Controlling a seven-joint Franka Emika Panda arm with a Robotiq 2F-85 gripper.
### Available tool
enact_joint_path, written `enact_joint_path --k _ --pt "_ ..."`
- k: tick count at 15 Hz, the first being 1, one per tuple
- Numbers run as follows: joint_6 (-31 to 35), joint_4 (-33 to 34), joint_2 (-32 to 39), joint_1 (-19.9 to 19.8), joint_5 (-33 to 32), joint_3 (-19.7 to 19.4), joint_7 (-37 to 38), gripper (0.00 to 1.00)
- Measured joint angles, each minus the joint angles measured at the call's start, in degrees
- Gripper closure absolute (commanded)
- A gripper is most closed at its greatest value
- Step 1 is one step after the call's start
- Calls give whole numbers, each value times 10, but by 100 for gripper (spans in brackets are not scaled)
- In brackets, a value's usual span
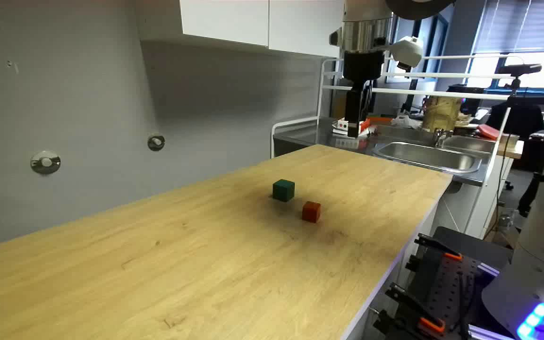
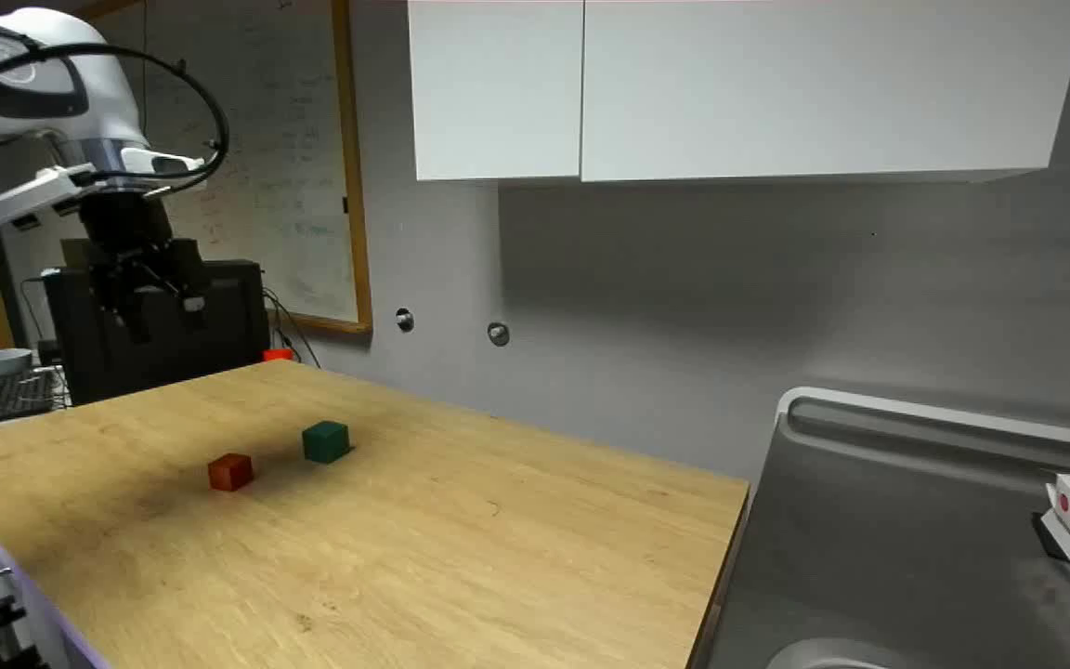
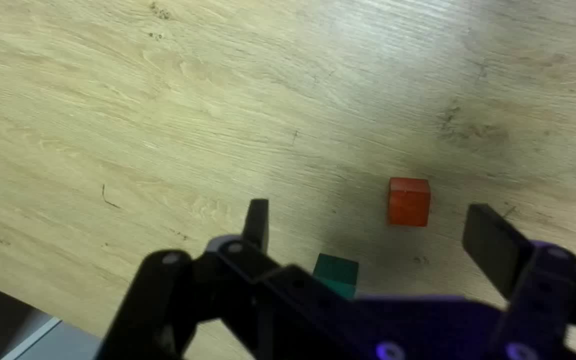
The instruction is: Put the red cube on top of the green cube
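Nearest you, in the wrist view, the black two-fingered gripper [image 3: 368, 225] has its fingers spread wide with nothing held; both exterior views show it well above the pale wood-grain tabletop [image 1: 158, 274]. Below lies your pick, the small, plain-faced red cube [image 3: 409, 202], seen between the fingers but off-centre, towards the three o'clock one. Ease over towards three before you descend, so both pads meet the side faces evenly. Those faces look nearly square to your nine-to-three closing line, so you should need little wrist turn. Come down slowly and straight, and grip the upper part, so the pads sit clear when you stack. Mind the small, plain-faced dark green cube [image 3: 337, 274], lying apart from the red at between seven and eight o'clock, partly hidden by the gripper: a wide finger could nudge it. It stands nearer the grey wall [image 1: 88, 113] than the red; leave it undisturbed.
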Motion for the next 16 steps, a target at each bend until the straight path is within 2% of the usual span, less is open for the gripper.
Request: enact_joint_path --k 11,16 --pt "0 0 0 1 0 -1 0 0" --pt "12 0 21 1 0 -14 1 0"
